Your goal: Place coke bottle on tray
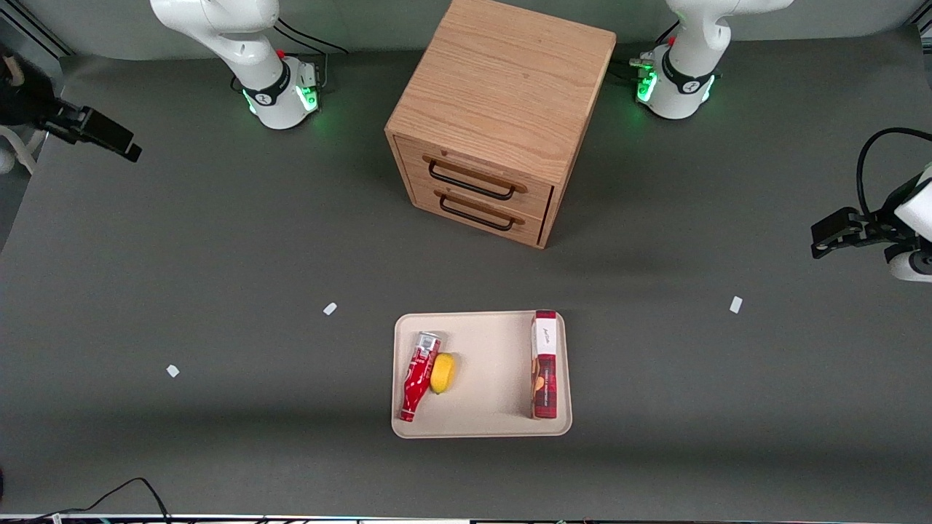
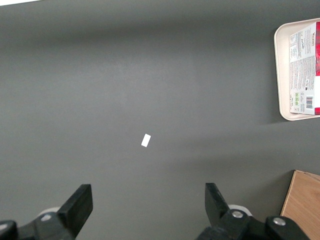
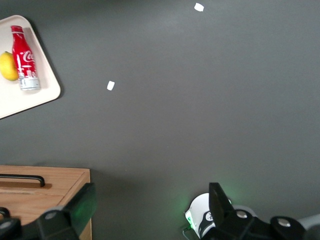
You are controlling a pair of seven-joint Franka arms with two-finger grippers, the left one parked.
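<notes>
1. The coke bottle (image 1: 416, 376) is seen lying on its side on the tray (image 1: 495, 426), at the edge of the tray toward the working arm's end of the table, with its cap pointing toward the front camera and its pale base pointing toward the wooden drawer cabinet (image 1: 495, 124)
2. A yellow lemon (image 1: 442, 372) is found on the tray touching the bottle's side
3. A red-and-white box (image 1: 545, 374) is laid along the tray's edge toward the parked arm's end, well apart from the bottle and the lemon
4. The gripper (image 1: 109, 138) is held above the table at the working arm's end, well apart from the tray, with nothing between its fingers (image 3: 80, 205); in the right wrist view the fingers are shown spread wide
5. The tray is placed in front of the cabinet's two drawers, nearer to the front camera than the cabinet
6. Small white markers (image 1: 330, 308) are scattered on the dark grey table (image 1: 218, 240)
</notes>
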